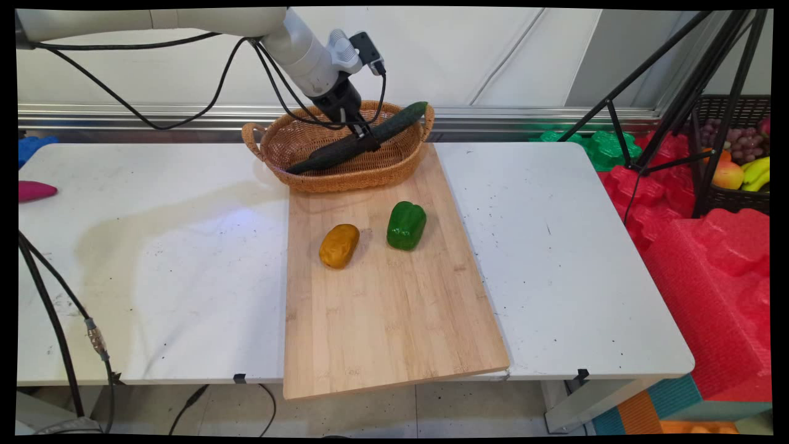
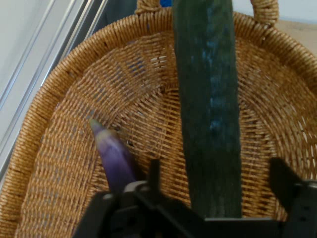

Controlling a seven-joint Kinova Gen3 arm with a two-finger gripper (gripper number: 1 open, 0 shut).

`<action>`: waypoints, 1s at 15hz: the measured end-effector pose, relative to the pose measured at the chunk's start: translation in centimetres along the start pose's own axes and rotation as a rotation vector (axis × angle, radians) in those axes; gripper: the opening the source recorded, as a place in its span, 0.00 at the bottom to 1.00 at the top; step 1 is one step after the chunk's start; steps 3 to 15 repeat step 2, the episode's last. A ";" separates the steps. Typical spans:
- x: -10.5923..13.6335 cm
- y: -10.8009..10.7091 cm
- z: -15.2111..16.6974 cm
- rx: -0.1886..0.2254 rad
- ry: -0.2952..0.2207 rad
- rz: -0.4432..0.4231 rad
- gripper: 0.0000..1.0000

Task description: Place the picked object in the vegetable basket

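Observation:
My gripper (image 1: pixel 365 139) is down in a wicker basket (image 1: pixel 370 182) at the back of the table. It stands open, with a finger on each side of a long dark green cucumber (image 1: pixel 400 120) and a gap at both. The cucumber (image 2: pixel 210 109) lies slanted across the basket (image 2: pixel 54 148), its far end resting on the rim. A small purple eggplant (image 2: pixel 115 158) lies on the basket floor beside the left finger (image 2: pixel 154 173). In front of the basket, a wooden cutting board (image 1: pixel 382 320) carries a yellow-brown potato (image 1: pixel 339 245) and a green bell pepper (image 1: pixel 407 225).
A pink object (image 1: pixel 34 190) lies at the table's left edge and a blue one (image 1: pixel 31 148) behind it. Red foam blocks (image 1: pixel 709 265), a black crate of fruit (image 1: pixel 739 154) and tripod legs (image 1: pixel 672 92) stand to the right of the table.

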 end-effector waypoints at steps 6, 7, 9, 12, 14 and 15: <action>0.0 0.2 -0.2 0.000 -0.001 0.006 1.00; 0.0 0.2 -0.2 0.000 -0.001 0.006 1.00; 0.0 0.2 -0.2 0.000 -0.001 0.006 1.00; 0.0 0.2 -0.2 0.000 -0.001 0.006 1.00; 0.0 0.2 -0.2 0.000 -0.001 0.006 1.00; 0.0 0.2 -0.2 0.000 -0.001 0.006 1.00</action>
